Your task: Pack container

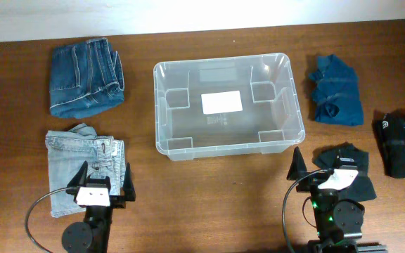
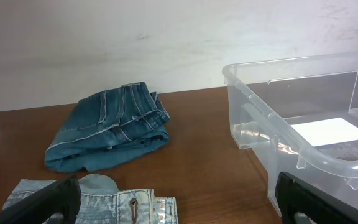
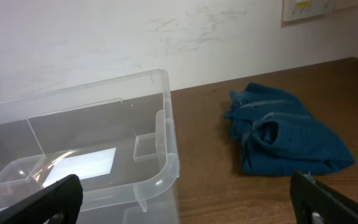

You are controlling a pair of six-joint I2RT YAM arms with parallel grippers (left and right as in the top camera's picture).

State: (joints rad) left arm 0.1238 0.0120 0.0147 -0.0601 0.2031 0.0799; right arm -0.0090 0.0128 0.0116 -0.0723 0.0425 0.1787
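The clear plastic container point(image 1: 159, 105) stands mid-table, empty, with a white label on its base. My left gripper point(image 1: 104, 176) is open and empty over the folded light-wash jeans point(image 1: 83, 165) at the front left. In the left wrist view its fingers point(image 2: 176, 208) straddle the light jeans point(image 2: 123, 208), with the container point(image 2: 272, 118) to the right. My right gripper point(image 1: 323, 167) is open and empty beside a black garment point(image 1: 350, 176). In the right wrist view its fingers point(image 3: 185, 208) frame the container's near corner point(image 3: 166, 168).
Folded dark blue jeans point(image 1: 85, 86) lie at the back left and show in the left wrist view point(image 2: 107, 127). A blue garment point(image 1: 336, 90) lies right of the container and shows in the right wrist view point(image 3: 284, 140). Another black garment point(image 1: 403, 144) lies at the far right.
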